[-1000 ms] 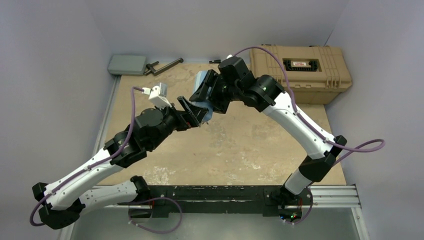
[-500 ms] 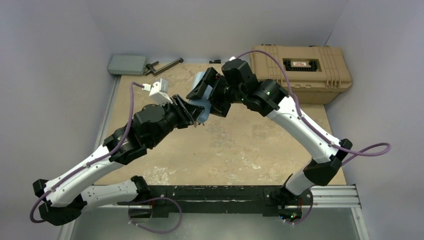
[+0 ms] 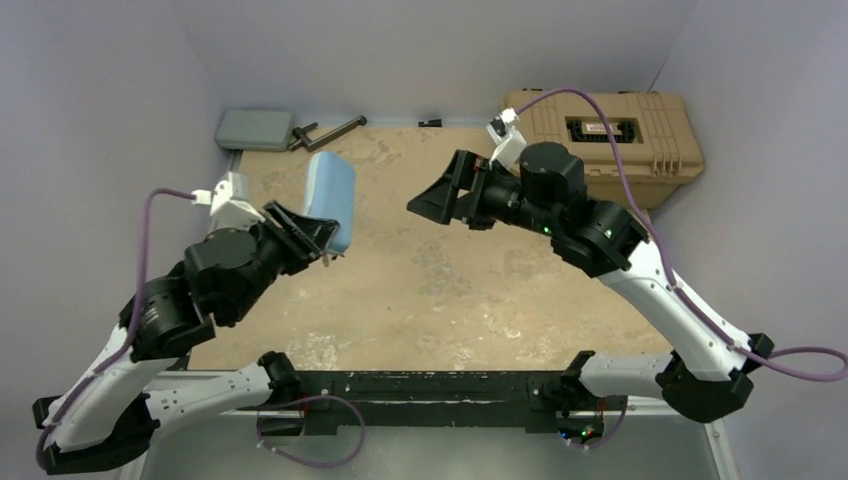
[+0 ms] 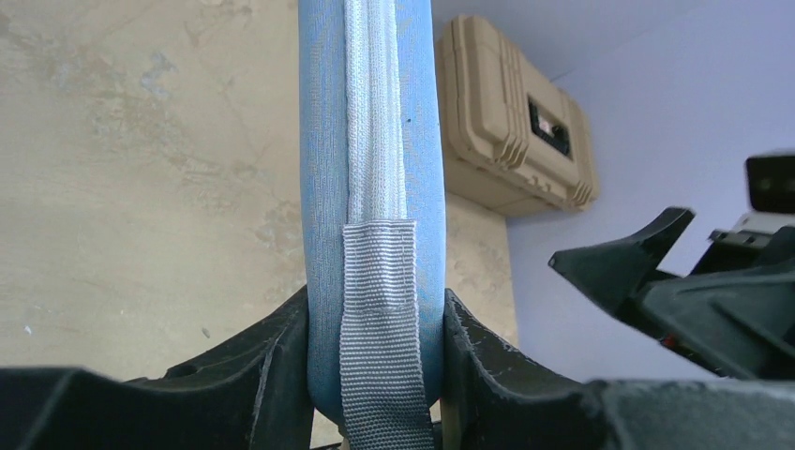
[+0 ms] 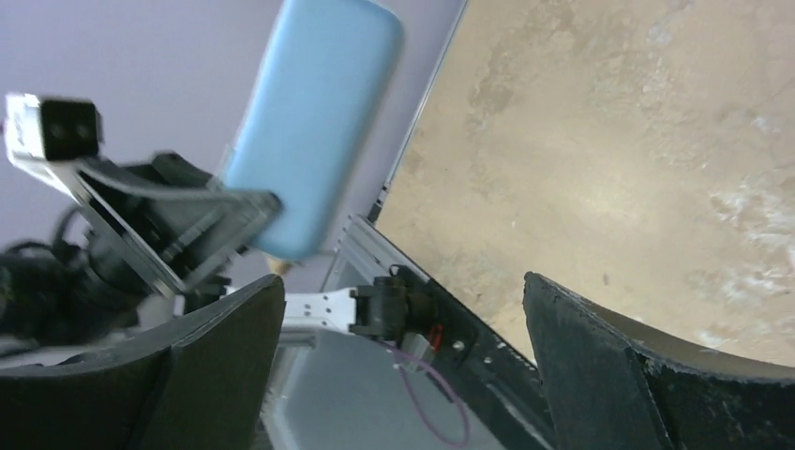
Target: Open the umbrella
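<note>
The umbrella is packed in its pouch. My left gripper (image 3: 312, 232) is shut on the lower end of this small blue fabric pouch (image 3: 331, 194), which it holds upright above the left side of the table. In the left wrist view both fingers press the pouch (image 4: 370, 141) from either side, with its white zip strip and grey webbing tab facing the camera. Over the middle of the table my right gripper (image 3: 432, 200) hangs open and empty, its jaws pointing left toward the pouch (image 5: 314, 122) and well apart from it. The right wrist view shows this gripper (image 5: 403, 291) with a wide gap between its fingers.
A tan hard toolbox (image 3: 600, 130) stands at the back right corner. A flat grey box (image 3: 255, 128) and a black clamp-like tool (image 3: 325, 130) lie at the back left. The sandy tabletop (image 3: 450, 290) lies below both arms, with grey walls on three sides.
The right gripper let go of the pouch, opened wide and drew back to the right. The left gripper closed on the pouch and carried it left.
</note>
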Available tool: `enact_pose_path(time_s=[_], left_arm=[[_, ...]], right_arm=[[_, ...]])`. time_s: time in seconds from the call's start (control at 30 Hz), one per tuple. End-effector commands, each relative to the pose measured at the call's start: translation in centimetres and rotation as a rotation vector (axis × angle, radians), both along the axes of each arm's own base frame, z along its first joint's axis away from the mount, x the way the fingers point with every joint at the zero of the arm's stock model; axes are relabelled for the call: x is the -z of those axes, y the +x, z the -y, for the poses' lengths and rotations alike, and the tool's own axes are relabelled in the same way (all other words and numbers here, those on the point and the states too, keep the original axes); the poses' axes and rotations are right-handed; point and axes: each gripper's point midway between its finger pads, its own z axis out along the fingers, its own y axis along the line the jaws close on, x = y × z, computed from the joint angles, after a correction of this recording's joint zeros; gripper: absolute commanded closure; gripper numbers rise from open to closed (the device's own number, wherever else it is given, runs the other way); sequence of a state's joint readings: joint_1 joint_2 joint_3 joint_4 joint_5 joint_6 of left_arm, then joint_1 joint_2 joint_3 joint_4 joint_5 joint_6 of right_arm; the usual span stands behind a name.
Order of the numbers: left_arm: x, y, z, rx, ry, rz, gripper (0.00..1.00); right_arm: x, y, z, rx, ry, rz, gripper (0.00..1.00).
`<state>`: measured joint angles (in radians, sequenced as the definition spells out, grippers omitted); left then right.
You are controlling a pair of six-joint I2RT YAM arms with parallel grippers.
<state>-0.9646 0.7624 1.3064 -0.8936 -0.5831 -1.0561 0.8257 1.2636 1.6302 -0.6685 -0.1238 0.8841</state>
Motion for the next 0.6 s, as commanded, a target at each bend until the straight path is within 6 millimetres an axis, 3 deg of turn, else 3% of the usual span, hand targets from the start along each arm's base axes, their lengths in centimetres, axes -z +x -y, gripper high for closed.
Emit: enact_pose_path(time_s=[0.0, 0.1, 0.23, 0.37, 0.57], left_arm=[[-4.1, -0.6, -3.6, -0.103, -0.096, 0.076, 1.0], [-4.3, -1.2, -4.7, -0.115, -0.087, 0.057, 1.0], [-5.5, -1.8, -5.4, -0.101, -0.057, 0.052, 1.0], [-6.5, -2.1, -4.5, -0.03, 0.027, 0.047, 1.0], [-5.5, -1.6, -2.5, 0.054, 0.16, 0.022, 1.0]], right_arm=[[-3.7, -1.3, 1.6, -0.073, 0.075, 0.382, 0.04], [-4.1, -1.9, 2.6, -0.065, 0.116, 0.49, 0.04], [-3.3, -1.6, 3.2, -0.036, 0.095, 0.51, 0.04], [-2.6, -1.3, 3.1, -0.044, 0.05, 0.492, 0.03], [-0.4, -1.6, 3.5, -0.061, 0.003, 0.499, 0.02]])
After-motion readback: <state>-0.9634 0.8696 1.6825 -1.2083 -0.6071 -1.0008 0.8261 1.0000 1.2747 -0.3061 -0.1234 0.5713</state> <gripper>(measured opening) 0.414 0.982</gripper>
